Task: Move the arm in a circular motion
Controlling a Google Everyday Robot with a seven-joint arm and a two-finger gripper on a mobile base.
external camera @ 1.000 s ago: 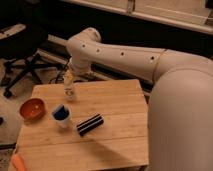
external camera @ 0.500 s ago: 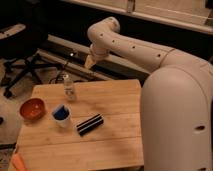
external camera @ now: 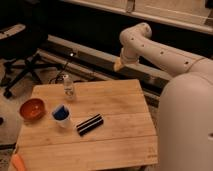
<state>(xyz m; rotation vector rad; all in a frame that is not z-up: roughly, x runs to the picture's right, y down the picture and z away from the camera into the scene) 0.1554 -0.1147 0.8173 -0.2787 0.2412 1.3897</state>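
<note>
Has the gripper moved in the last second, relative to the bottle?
Yes. The gripper swung right, away from the bottle, and now hangs high above the far part of the table.

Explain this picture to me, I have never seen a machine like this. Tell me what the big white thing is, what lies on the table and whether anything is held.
The cream-white tube is a robot's arm, reaching in from the right. At its tip a small pale claw hangs in the air by the far edge of the wooden table, touching nothing; I see nothing held. One camera looks down on the table. On it stand a clear bottle, an orange bowl and a white cup with something blue in it; a black striped block lies near the middle.
</note>
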